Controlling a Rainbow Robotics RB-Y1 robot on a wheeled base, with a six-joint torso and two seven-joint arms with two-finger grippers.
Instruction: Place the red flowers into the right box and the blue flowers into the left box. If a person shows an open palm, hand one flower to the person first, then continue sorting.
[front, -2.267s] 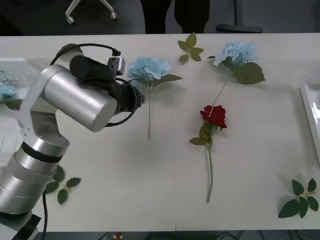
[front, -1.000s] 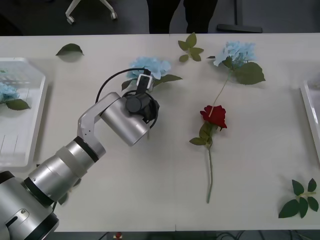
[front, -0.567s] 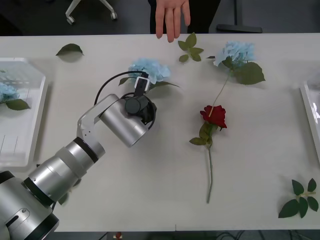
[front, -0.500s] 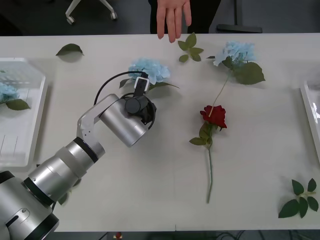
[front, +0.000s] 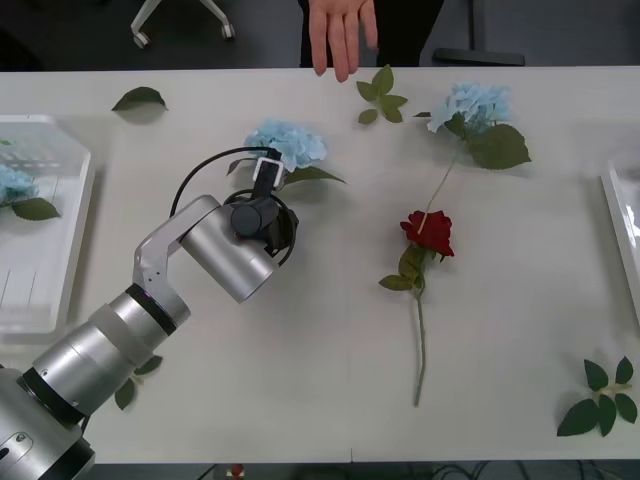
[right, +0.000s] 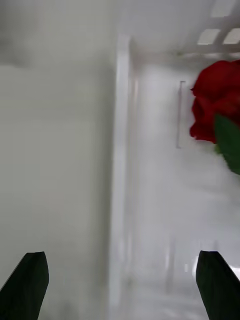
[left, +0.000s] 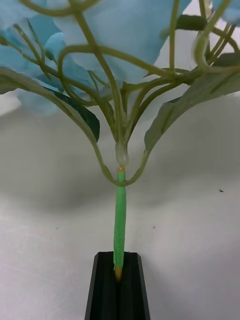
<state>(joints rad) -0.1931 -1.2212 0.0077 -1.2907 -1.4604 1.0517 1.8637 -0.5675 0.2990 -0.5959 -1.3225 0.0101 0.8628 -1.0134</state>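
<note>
Pale blue petals fan out above my left gripper (left: 118, 272), whose 2 black fingers (left: 102, 290) are pressed together on the green stem of a blue flower (front: 286, 144), pinching it just below where the stalks branch. From the front, my left arm reaches across the white table (front: 300, 350), with that bloom showing just past the wrist, near the middle of the table's far half.

My right gripper (right: 120, 285) hangs with its fingers spread wide, 1 at each corner of its own view. Under it lies the thin white rim of the right box (right: 119, 165), and 1 red flower (right: 220, 105) with a green leaf lies inside that box.

A 2nd blue flower (front: 470, 106) lies near the far right of the table, its stem slanting toward a red rose (front: 428, 233) lying near the table's middle, with its long stem pointing toward me. A 3rd blue bloom (front: 12, 185) rests in the left box (front: 60, 255) at the table's left edge.

Beyond the far edge, the person's hand (front: 338, 32) hangs with its fingers pointing down over the table rim, well apart from my held flower. Loose green leaf sprigs (front: 381, 95) lie just beside that hand, and others sit at the near right corner (front: 602, 398).
</note>
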